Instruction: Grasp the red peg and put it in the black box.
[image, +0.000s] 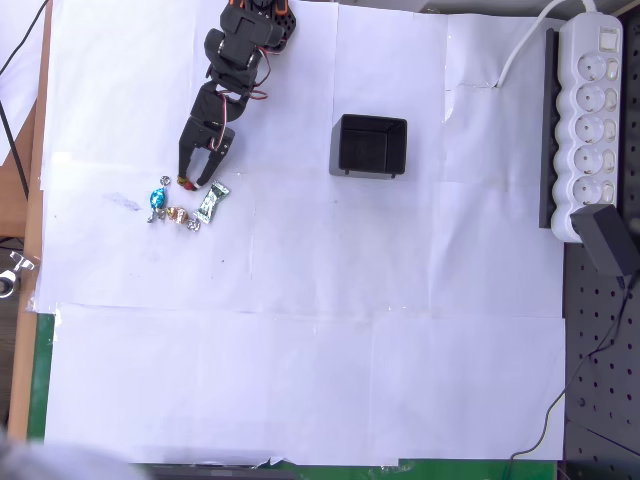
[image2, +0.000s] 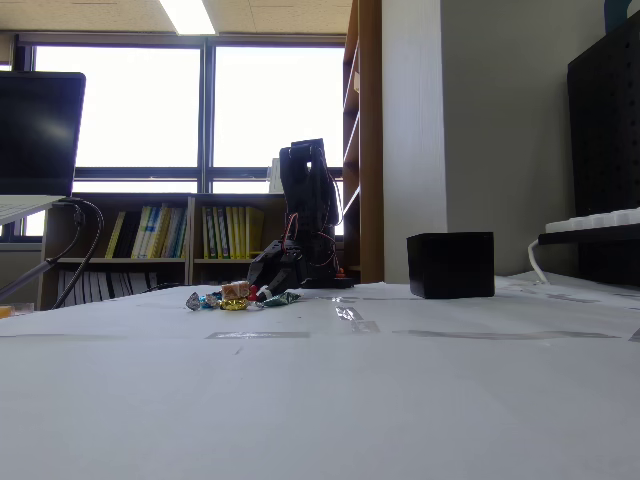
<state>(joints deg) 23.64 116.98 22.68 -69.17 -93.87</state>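
Note:
In the overhead view the red peg (image: 188, 184) is a tiny dark-red dot on the white paper, left of centre. My black gripper (image: 194, 181) points down over it, open, one fingertip on each side of the peg. The fixed view shows the gripper (image2: 266, 288) low at the table with a red spot, the peg (image2: 263, 294), at its tips. The black box (image: 370, 146) stands well to the right of the gripper in the overhead view; in the fixed view the box (image2: 450, 265) also stands to the right.
Wrapped candies lie just below the gripper: a blue one (image: 158, 198), a gold one (image: 178, 214) and a green-and-white one (image: 212, 202). A white power strip (image: 590, 120) runs along the right edge, with a black adapter (image: 608, 240) below it.

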